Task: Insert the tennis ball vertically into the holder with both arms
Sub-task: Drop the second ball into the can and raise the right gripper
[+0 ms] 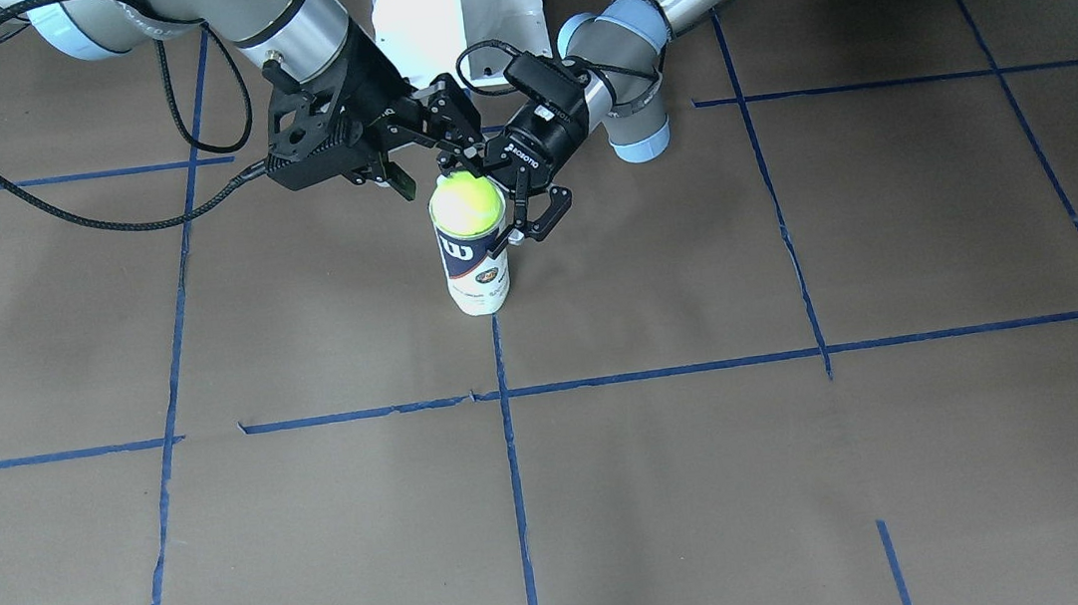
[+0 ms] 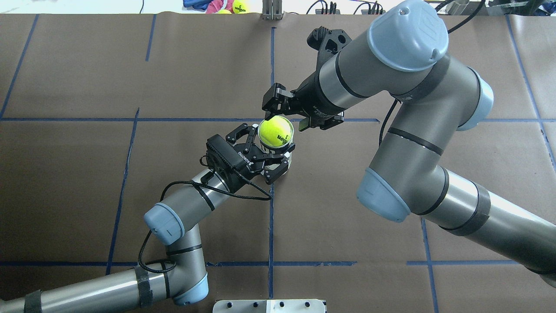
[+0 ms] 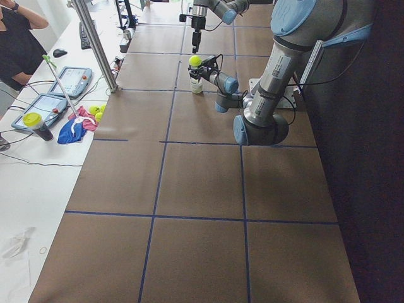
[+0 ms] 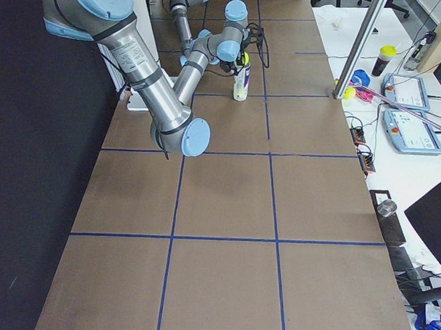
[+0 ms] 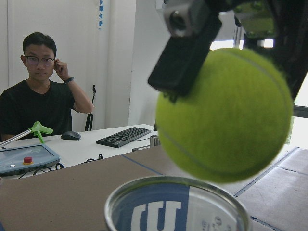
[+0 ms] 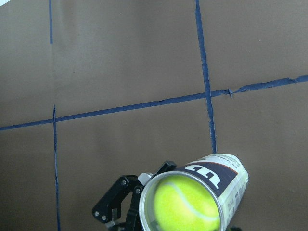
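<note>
Gripping anything just now?
— Yes, with one claw. My right gripper (image 2: 286, 120) is letting go of the tennis ball (image 2: 276, 131), its 2 fingers at the ball's upper sides.
— And the left?
— My left gripper (image 2: 269, 151) is clamped around the holder (image 1: 473, 269), high up, just under the rim, with 1 finger on each side. The can stands upright on the brown table (image 1: 817, 474), at a blue tape line (image 1: 513, 466).
— Where is the ball, then?
— Straight over the can's open mouth, just above the rim and not inside it. My left wrist camera shows its underside about level with the far edge of the rim. My right wrist camera looks down and sees the ball framed by the mouth. The navy label with the white W faces away from my base.
</note>
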Action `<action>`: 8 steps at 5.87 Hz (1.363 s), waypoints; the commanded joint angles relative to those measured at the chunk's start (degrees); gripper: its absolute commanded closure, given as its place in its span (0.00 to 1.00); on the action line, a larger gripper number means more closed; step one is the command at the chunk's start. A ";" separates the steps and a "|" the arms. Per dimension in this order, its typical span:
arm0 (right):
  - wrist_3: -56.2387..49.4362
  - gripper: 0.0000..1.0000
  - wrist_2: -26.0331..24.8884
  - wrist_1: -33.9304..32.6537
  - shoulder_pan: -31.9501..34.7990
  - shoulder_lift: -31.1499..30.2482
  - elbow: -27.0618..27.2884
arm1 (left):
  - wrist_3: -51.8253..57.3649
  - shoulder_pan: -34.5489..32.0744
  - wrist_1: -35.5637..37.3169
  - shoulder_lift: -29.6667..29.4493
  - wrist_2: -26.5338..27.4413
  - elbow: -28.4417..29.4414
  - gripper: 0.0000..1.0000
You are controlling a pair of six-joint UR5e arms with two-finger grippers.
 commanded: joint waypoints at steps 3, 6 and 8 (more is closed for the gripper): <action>-0.16 0.01 0.13 -0.11 1.98 -0.47 0.47 | -0.04 0.00 -0.07 0.11 0.00 -0.52 0.04; -4.17 0.01 12.55 -0.11 17.40 -5.89 0.47 | 0.13 -0.26 0.02 0.28 -0.09 -5.16 0.00; -16.02 0.01 15.16 0.06 24.48 -12.48 0.38 | 0.13 -1.23 0.80 0.37 -0.09 -8.94 0.00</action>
